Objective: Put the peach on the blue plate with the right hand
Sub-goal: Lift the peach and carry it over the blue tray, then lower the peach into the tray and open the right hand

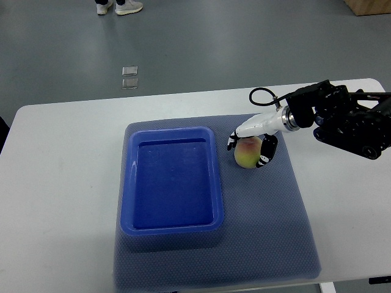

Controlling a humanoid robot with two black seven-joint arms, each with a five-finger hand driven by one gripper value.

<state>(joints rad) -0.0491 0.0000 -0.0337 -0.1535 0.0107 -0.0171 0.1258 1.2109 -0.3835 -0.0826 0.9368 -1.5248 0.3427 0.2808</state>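
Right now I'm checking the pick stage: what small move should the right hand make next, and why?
Probably lift straight up a little. The right hand has its fingers wrapped around the round yellow-green and pink peach, which seems to rest on the grey mat beside the empty blue rectangular plastic tray; it must clear the raised rim.

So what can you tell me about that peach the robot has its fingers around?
The peach is round, pale yellow-green with a pink blush on top. It looks whole. It is seen against the grey mat, just right of the blue plate and outside it. The right hand reaches over it, fingers curled around both sides. Whether it is lifted cannot be told.
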